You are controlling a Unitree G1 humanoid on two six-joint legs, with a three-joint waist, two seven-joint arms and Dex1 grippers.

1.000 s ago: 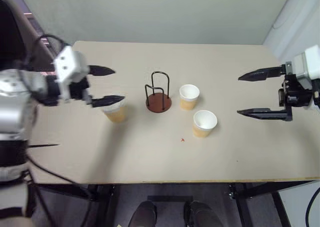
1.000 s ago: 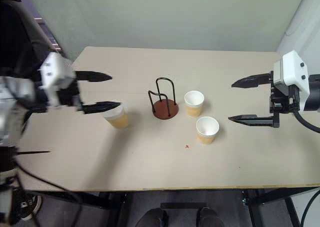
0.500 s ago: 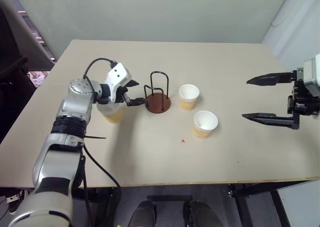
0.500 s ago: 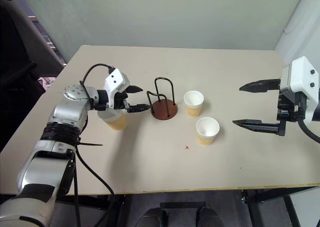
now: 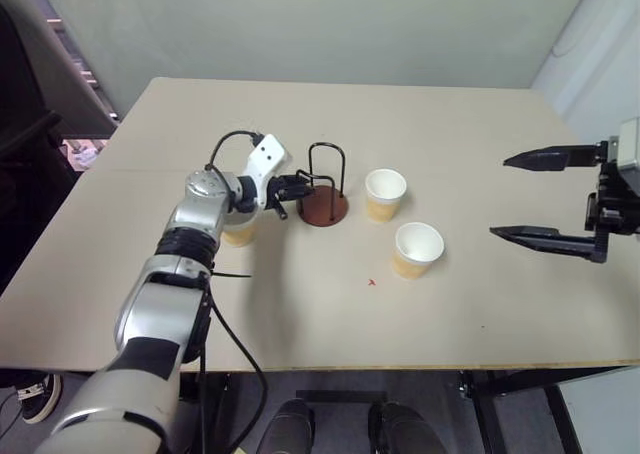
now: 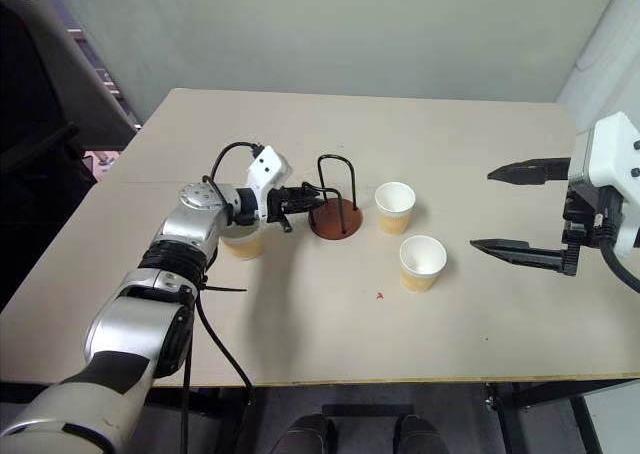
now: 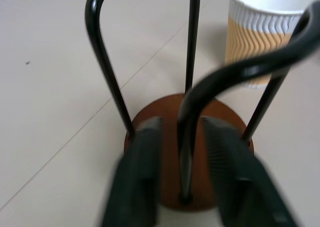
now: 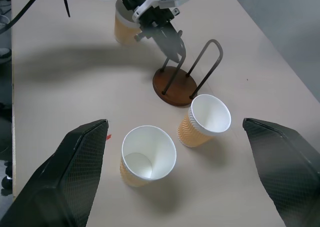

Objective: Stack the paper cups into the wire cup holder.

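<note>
While left end effector [image 7: 182,179] pinches wire cup holder [image 5: 323,188], paper cups [image 5: 385,195] beside

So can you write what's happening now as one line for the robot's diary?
left gripper: closed on a wire of the wire cup holder | right gripper: open, empty | paper cups: three on table, none stacked

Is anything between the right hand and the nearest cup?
Nothing visible. The right hand hangs open over bare table, and the nearest paper cup stands apart from the wire cup holder.
</note>
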